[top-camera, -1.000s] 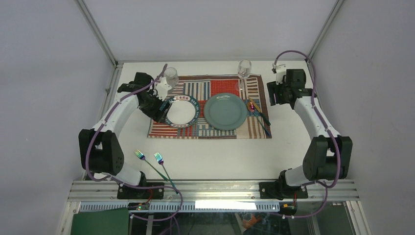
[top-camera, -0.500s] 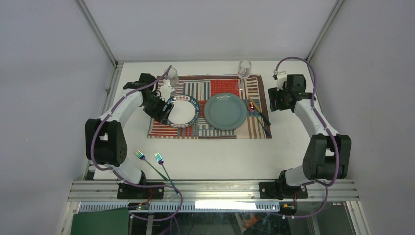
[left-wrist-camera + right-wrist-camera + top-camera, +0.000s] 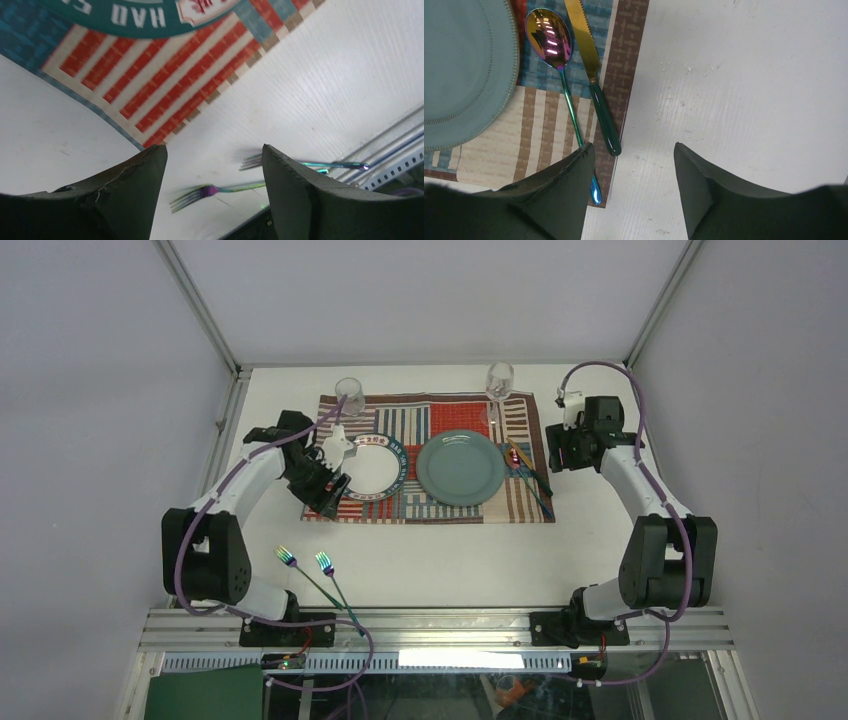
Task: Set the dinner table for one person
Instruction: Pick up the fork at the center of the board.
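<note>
The white dinner table [image 3: 440,555] carries a striped patchwork placemat [image 3: 430,505]. On the mat are a white plate with a teal rim [image 3: 372,468], a grey-green plate [image 3: 460,467], a spoon [image 3: 555,45] and a knife [image 3: 596,85]. Two iridescent forks [image 3: 285,559] [image 3: 326,564] lie on the bare table near the front; both show in the left wrist view [image 3: 215,190] [image 3: 305,163]. My left gripper [image 3: 328,498] is open and empty over the mat's front left corner. My right gripper [image 3: 556,452] is open and empty just right of the cutlery.
Two glasses stand at the mat's far edge, a stemless tumbler at the left [image 3: 349,393], a wine glass at the right [image 3: 499,378]. Aluminium frame rails [image 3: 440,625] edge the table's front, by the arm bases.
My left gripper has moved off the white plate's left rim, toward the front, to the mat's front left corner. My right gripper has shifted slightly toward the front.
</note>
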`<state>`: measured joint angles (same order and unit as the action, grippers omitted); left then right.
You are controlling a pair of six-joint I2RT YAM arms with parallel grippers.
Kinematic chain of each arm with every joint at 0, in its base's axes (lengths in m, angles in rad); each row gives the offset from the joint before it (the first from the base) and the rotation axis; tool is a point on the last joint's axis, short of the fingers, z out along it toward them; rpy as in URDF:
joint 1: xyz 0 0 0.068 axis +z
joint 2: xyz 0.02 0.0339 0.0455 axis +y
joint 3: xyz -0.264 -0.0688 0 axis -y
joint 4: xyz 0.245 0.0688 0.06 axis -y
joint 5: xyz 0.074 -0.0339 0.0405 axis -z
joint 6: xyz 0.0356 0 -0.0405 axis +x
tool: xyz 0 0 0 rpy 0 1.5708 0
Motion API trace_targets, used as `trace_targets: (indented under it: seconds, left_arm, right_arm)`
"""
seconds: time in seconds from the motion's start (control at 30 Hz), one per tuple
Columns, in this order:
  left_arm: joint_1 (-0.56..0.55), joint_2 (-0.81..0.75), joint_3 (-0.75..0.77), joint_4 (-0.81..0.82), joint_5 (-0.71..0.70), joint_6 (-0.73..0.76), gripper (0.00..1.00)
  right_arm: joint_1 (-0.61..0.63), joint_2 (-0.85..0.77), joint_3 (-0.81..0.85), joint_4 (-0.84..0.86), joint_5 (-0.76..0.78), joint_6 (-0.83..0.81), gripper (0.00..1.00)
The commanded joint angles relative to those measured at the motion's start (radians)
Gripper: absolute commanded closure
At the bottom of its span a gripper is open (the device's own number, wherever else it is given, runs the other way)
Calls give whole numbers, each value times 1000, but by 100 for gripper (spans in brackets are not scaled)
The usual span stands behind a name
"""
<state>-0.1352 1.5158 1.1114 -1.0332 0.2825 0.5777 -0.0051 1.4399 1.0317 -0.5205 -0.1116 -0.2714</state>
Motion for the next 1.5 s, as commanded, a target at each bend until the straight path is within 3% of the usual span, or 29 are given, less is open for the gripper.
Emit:
trace_targets:
  seconds: [0.0,0.3,0.43,0.5,0.67,0.77,0.9,1.0,1.2,1.47]
  left_arm:
    - [22,-150,-63,-90,18,54,27]
    - [26,-297,-122,-307,90,136,26]
    - [26,-327,-118,-332,69,131,28]
    - [26,-345,-98,-328,73,119,28]
    - [26,-383,-50,-313,56,89,29]
    - [26,-390,-71,-344,57,86,27]
    - [27,-448,-94,-373,25,87,28]
    - [26,-504,-59,-369,3,81,26]
    - [32,-538,-10,-229,-95,-41,19]
    - [39,-515,44,-57,-164,-192,13]
  right_arm:
    - [-4,-36,-2,29,-22,-11,38]
    - [-4,-6,12,14,-75,-2,38]
    - [22,-36,44,-76,-240,-71,39]
    - [96,-58,77,-110,-220,-90,35]
    - [373,21,227,-278,-159,-93,35]
    - [470,24,236,-246,-109,-76,34]
    - [552,60,243,-255,-195,-70,34]
    - [681,95,225,-233,-139,-58,34]
    - [930,233,301,-209,-49,11,32]
    - [1040,409,550,-166,-13,276,31]
